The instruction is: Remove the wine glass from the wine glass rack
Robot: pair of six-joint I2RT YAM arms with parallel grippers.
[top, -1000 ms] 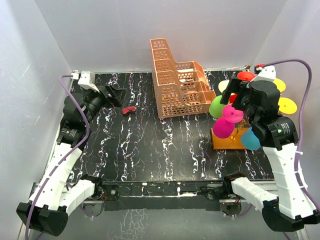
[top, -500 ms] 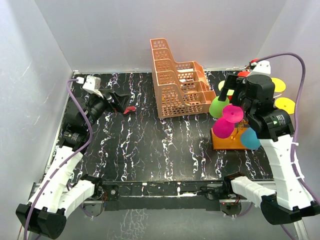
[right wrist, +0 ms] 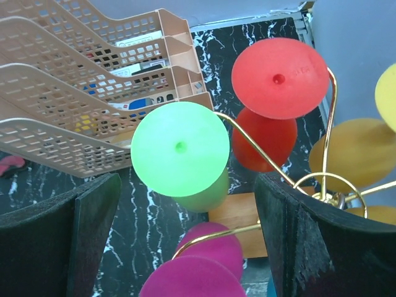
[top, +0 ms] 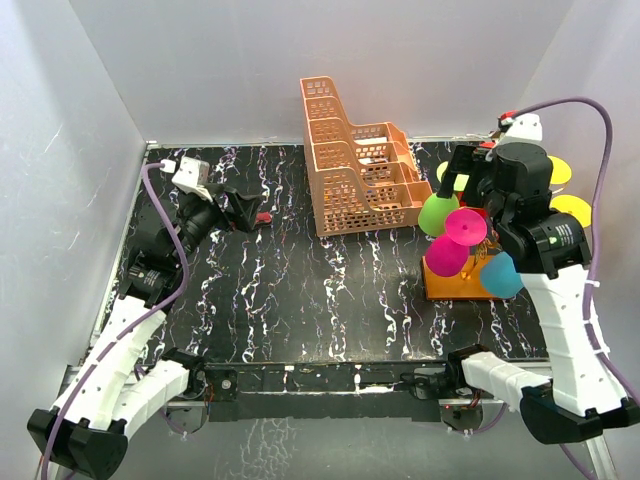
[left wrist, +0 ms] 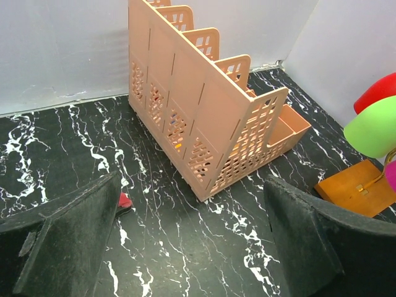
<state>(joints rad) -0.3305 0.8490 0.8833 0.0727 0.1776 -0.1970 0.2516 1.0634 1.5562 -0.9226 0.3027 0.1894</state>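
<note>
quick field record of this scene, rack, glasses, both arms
rack: orange base, gold wire arms, right side of table
glasses on rack: green, red, pink, blue, yellow
left fingers: open, empty, over red item
right fingers: open, empty, facing green, no contact seen
basket: peach, back centre

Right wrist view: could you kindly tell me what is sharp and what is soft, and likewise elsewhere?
Right wrist view: the green glass is crisp, the magenta glass soft, the right fingers dark and blurred. Left wrist view: the basket is sharp, the left fingers blurred. Top view: even light, faint shadows.
</note>
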